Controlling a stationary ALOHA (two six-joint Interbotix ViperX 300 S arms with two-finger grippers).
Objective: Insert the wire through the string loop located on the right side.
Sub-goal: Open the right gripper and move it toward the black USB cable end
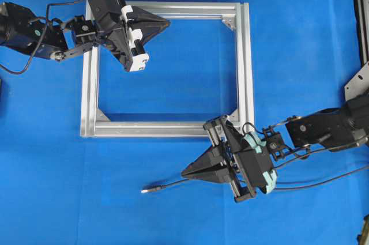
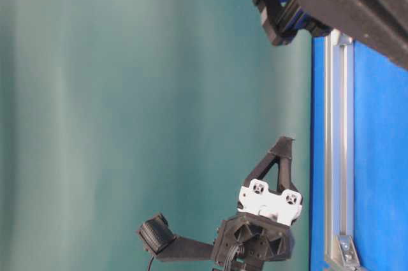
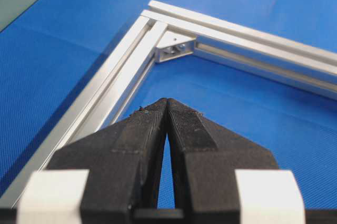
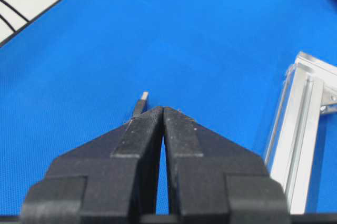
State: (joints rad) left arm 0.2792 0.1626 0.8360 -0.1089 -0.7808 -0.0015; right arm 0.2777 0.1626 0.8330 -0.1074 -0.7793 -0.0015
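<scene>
Not yet begun: right gripper (image 1: 185, 174) and left gripper (image 1: 166, 24) both pressed together, empty; wire (image 1: 173, 185) ungrasped; string loop apparently too small to spot. Next: opening, pinching near plug.

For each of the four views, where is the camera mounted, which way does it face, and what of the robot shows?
Overhead exterior: above, looking straight down at the aluminium frame, the wire, and both arms.
Table-level exterior: low at the table edge, picture turned sideways; shows the left claw and part of the right arm.
Left wrist: on the left arm, looking along its shut claw to a frame corner.
Right wrist: behind the shut right claw, the wire's plug just beyond.
Shared: all four views show the frame.
</scene>
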